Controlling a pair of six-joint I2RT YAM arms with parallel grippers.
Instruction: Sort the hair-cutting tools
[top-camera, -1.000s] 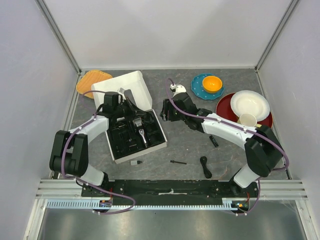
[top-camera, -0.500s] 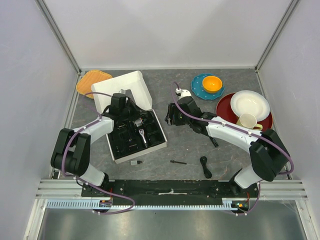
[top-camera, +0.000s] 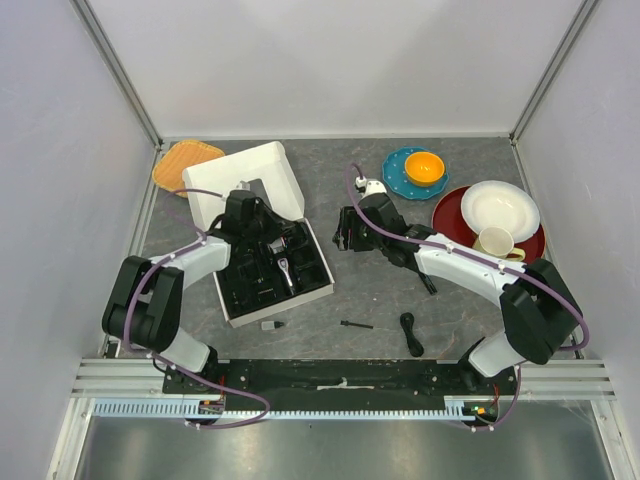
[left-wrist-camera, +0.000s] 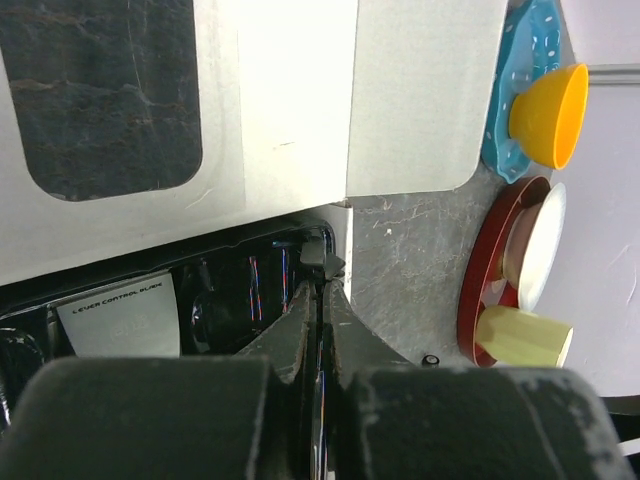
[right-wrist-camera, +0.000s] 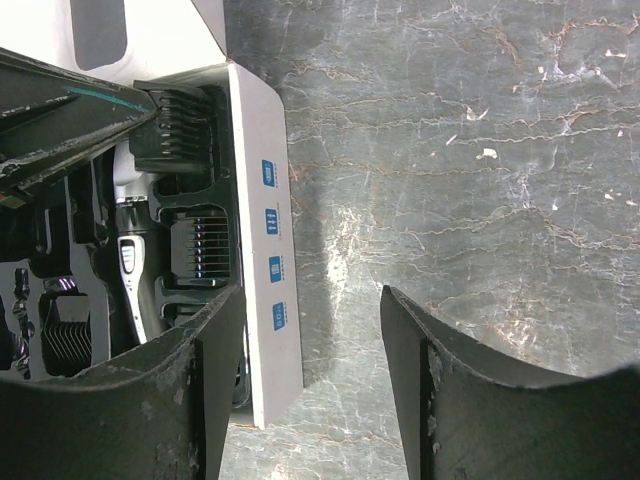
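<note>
clipper (right-wrist-camera: 130, 278): black-and-silver, lying in black tray (top-camera: 236, 286) | left fingers (left-wrist-camera: 292, 338): pressed together | right fingers (right-wrist-camera: 432, 400): spread, empty

The surface (right-wrist-camera: 450, 120) looks like grey stone with pale veins, mostly matt with a weak shine. The white box (left-wrist-camera: 290, 110) seems to be smooth matt cardboard, and the black tray (left-wrist-camera: 215, 300) inside it is glossy moulded plastic. The clipper (right-wrist-camera: 132, 275) has a shiny silver panel. The comb guards (right-wrist-camera: 198, 245) are dull black plastic. The right fingers (right-wrist-camera: 415, 400) are black, matt and scuffed with pale dust. The orange bowl (left-wrist-camera: 545, 115) and the red plate (left-wrist-camera: 478, 300) are smooth and glossy.
</note>
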